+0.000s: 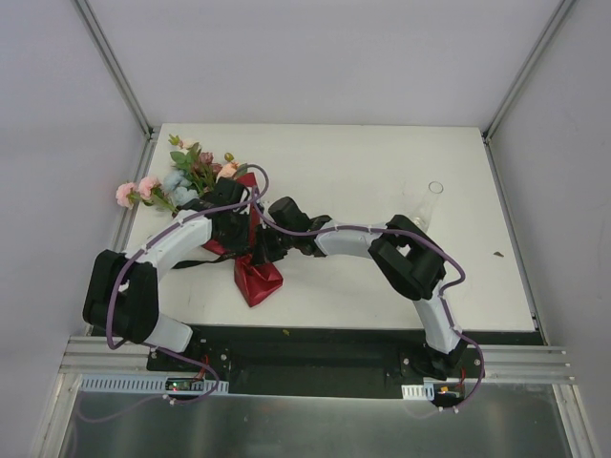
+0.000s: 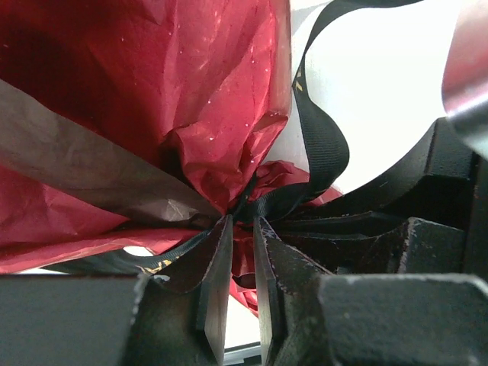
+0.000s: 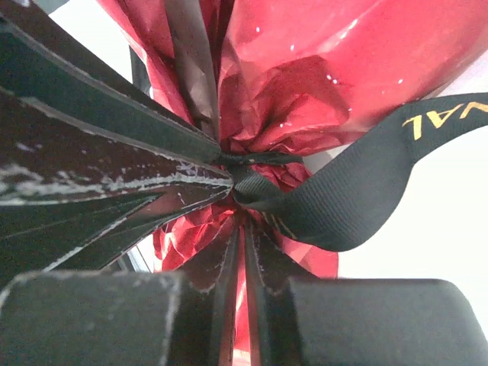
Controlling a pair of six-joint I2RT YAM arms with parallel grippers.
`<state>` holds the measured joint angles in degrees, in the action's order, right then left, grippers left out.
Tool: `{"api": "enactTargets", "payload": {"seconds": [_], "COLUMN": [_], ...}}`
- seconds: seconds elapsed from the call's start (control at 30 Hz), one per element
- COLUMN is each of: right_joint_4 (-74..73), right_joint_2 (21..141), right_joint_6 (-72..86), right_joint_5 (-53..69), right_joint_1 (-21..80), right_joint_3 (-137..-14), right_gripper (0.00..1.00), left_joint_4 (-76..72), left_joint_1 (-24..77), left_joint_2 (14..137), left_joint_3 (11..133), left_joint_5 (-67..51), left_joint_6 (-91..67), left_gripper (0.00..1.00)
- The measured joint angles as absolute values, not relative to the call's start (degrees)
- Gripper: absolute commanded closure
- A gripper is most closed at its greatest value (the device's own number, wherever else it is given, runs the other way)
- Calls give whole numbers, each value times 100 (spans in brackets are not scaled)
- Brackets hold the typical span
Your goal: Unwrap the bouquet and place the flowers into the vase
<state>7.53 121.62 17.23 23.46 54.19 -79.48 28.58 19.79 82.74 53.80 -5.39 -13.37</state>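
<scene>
1. White table (image 1: 382, 172) and pale walls are framing the job. You are working over the left half, with both arms reaching inward from the near edge.
2. Your left gripper (image 2: 242, 229) is nipping the bouquet (image 1: 256, 281) at its tied waist. Its jaws are drawn almost together, with a sliver of dark red paper showing in the gap.
3. Your right gripper (image 3: 240, 225) is meeting it from the opposite side at the same spot. Its jaws are all but closed on the gathered paper beside the knot, and the two sets of fingertips are nearly touching.
4. The black ribbon (image 3: 343, 198) is looping out from that knot with its gold lettering showing. I judge you are undoing the tie, so aim to be gripping a free ribbon tail, not the knot, since tugging the knot is likely tightening it.
5. While one gripper is pinning the waist down, be drawing the tail low along the table and away from the other gripper. Lifting risks dragging the whole bundle.
6. The bouquet is lying on its side with its paper end toward you. The flowers (image 1: 186, 176) are fanning toward the far left corner.
7. The vase (image 1: 430, 202) is standing on the far right, well apart from the bouquet. Its neck is looking narrow, so I expect the stems to be needing careful alignment later.
</scene>
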Motion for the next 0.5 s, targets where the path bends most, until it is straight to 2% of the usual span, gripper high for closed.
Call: {"api": "enactTargets", "payload": {"seconds": [0.27, 0.5], "right_joint_4": [753, 775], "right_joint_2": [12164, 12162], "right_joint_6": [1723, 1723], "right_joint_5": [2349, 2346], "right_joint_1": [5419, 5415], "right_joint_3": [-7937, -7902], "right_gripper": [91, 91], "left_joint_4": [2991, 3164], "left_joint_1": [2185, 2215], "left_joint_2": [8346, 8344], "left_joint_3": [5450, 5483], "left_joint_5": [-211, 110], "left_joint_6": [-1273, -1225], "left_gripper": [78, 82]}}
